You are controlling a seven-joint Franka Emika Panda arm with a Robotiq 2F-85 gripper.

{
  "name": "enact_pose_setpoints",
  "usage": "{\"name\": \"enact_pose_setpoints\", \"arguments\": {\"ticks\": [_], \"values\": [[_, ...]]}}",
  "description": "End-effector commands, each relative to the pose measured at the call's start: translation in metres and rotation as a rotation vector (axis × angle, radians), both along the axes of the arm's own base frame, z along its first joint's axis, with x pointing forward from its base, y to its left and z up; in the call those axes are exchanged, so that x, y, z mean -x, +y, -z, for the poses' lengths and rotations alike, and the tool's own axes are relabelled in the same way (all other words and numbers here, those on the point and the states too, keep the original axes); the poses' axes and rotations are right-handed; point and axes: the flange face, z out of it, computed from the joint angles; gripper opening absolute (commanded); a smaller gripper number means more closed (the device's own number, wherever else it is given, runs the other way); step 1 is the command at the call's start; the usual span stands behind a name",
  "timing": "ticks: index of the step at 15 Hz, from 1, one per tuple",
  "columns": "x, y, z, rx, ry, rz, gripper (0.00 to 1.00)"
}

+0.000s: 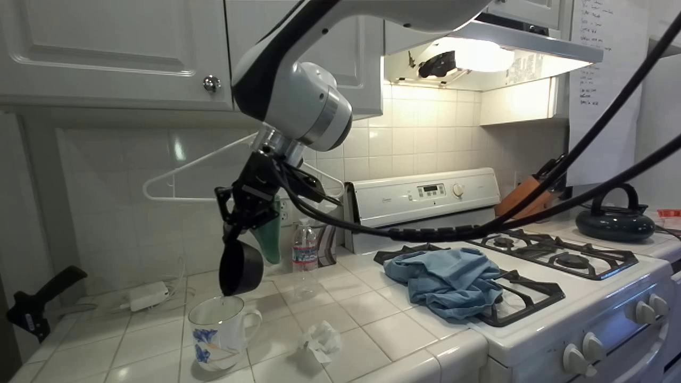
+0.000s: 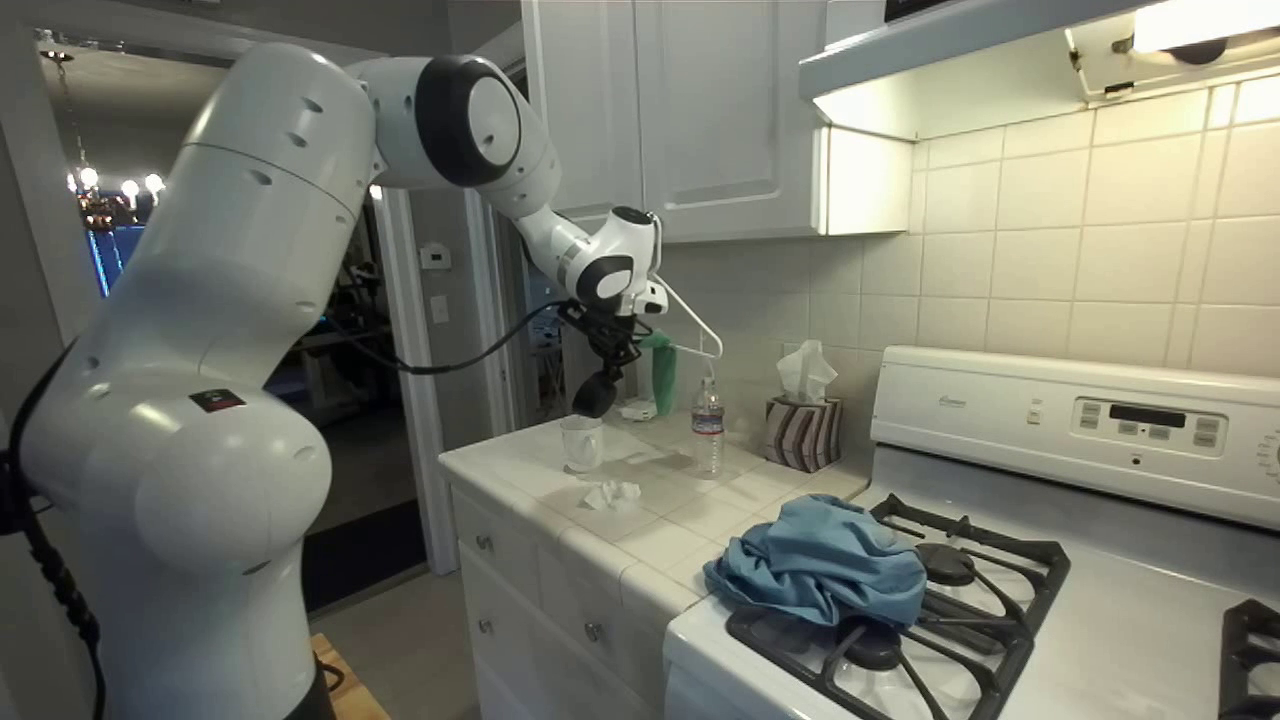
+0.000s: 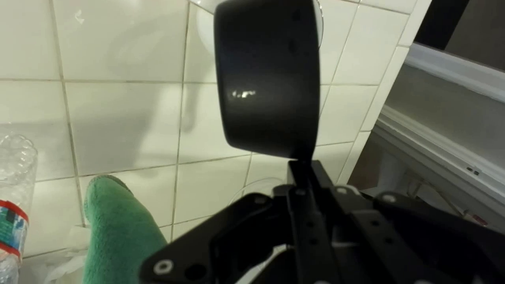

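Observation:
My gripper [image 1: 230,234] is shut on the short handle of a black cup [image 1: 242,268]. In the wrist view the handle runs between the fingertips [image 3: 303,173], and the black cup [image 3: 270,83] hangs beyond them, tipped on its side. The cup is over a white mug [image 1: 217,335] with blue flowers, its lower edge close to the mug's rim; I cannot tell whether they touch. The mug [image 2: 582,445] stands upright on the counter. In the wrist view the cup hides most of the mug [image 3: 206,29]. The cup's inside is too dark to read.
A green fuzzy cloth [image 1: 268,234] hangs near a white hanger [image 1: 175,186] behind the gripper. A clear bottle [image 2: 708,430], a tissue box [image 2: 803,435] and crumpled tissue [image 1: 322,342] stand or lie on the counter. A blue cloth [image 1: 447,282] lies on the stove grate.

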Motion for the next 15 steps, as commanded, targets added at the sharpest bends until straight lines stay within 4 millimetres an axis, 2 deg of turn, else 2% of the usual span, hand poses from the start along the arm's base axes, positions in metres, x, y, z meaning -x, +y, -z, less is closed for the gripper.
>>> {"name": "enact_pose_setpoints", "arguments": {"ticks": [1, 15], "values": [[-0.005, 0.014, -0.006, 0.034, -0.005, 0.000, 0.01], [-0.005, 0.062, -0.009, 0.135, -0.041, -0.056, 0.01]]}}
